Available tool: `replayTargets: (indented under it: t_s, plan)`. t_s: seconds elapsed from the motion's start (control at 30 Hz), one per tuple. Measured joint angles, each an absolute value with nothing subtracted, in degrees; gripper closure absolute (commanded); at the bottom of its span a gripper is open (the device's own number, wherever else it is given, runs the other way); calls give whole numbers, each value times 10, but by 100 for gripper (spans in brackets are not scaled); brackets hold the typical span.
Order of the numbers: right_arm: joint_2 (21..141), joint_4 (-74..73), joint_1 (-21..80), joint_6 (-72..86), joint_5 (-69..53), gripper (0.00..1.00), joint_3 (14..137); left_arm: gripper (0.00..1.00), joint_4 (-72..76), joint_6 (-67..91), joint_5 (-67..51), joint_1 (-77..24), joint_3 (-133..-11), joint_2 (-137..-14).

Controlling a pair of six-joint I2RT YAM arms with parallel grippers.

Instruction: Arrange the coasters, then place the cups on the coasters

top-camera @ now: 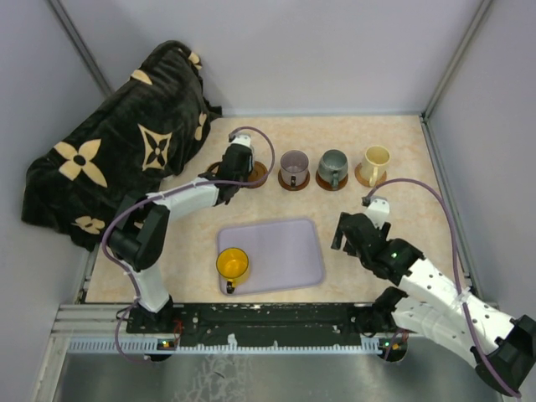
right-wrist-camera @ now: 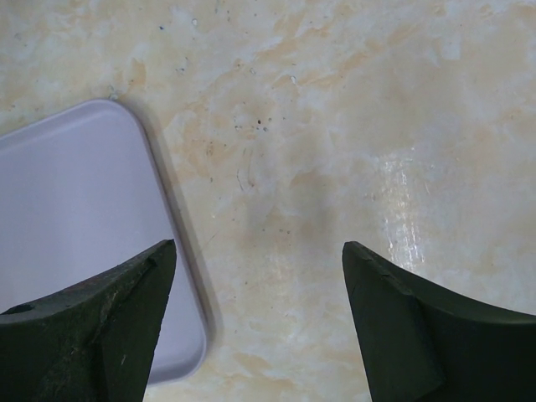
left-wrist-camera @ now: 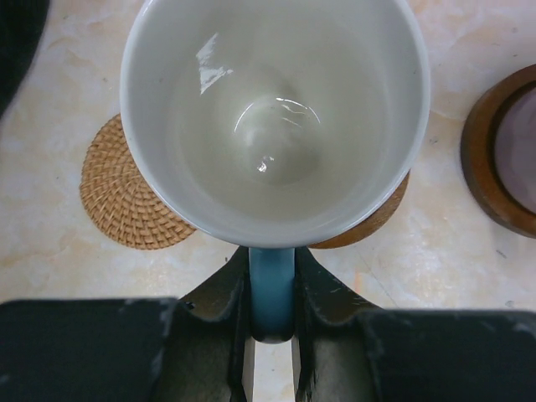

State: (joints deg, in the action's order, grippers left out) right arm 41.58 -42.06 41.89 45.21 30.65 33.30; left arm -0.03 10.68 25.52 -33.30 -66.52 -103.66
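The left gripper (left-wrist-camera: 272, 280) pinches the light blue handle (left-wrist-camera: 272, 293) of a white cup (left-wrist-camera: 275, 117) at the upper centre-left of the overhead view. The cup's glossy, round inside catches glints of light. Seen from the wrist, a pale woven coaster (left-wrist-camera: 117, 201) with a ribbed spiral weave peeks out at the cup's lower left. A smooth brown coaster (left-wrist-camera: 383, 219) shows at its lower right. Whether the cup rests on either cannot be told.

To the right along the upper edge of the marbled beige tabletop (top-camera: 276, 205) stand a mauve-grey cup (top-camera: 294, 166), a grey-green cup (top-camera: 332, 166) and a cream cup (top-camera: 377, 159), each on a round dark wooden disc (top-camera: 294, 186).

A yellow-orange cup (top-camera: 232, 264) sits at the lower-left corner of a matte lavender tray (top-camera: 285, 247) with rounded corners.

The right gripper (right-wrist-camera: 258, 251) hangs just right of the tray, its dark jaws spread wide over bare tabletop.

A plush black blanket (top-camera: 117, 159) with beige flower motifs fills the upper left.
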Motion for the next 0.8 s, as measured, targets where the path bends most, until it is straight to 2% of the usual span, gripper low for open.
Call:
replayTargets:
  t_s: [0.8]
  plan:
    - [433,-414,419,451,296,19,333,100,-30,136,208,-334,-709,-1082]
